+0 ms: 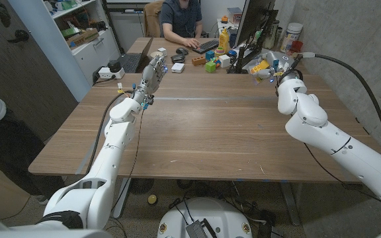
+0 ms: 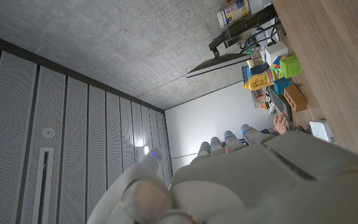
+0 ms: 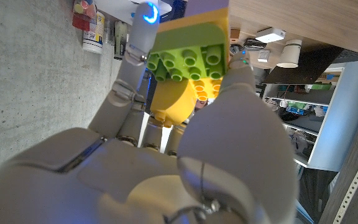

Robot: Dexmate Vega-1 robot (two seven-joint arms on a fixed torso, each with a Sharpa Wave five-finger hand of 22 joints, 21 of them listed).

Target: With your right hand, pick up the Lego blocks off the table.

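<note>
Head view: the wooden counter [image 1: 204, 132] stretches wide, and the right hand [image 1: 274, 71] hovers raised at its far right. To finish this step well, I'd keep the grip firm and lift straight — a tilt could spill the stack. Its fingers [image 3: 134, 56] clasp the Lego blocks [image 3: 188, 68], green atop yellow. The left hand [image 1: 152, 74] is raised too — fingers extended, empty.

No text, brand or number is being made out in any view. Printing is being shown on the white tub [image 2: 234, 12] by the wall (a label in blue and yellow), and on the red-lidded container [image 3: 93, 28], but both are too blurred to be read.
</note>
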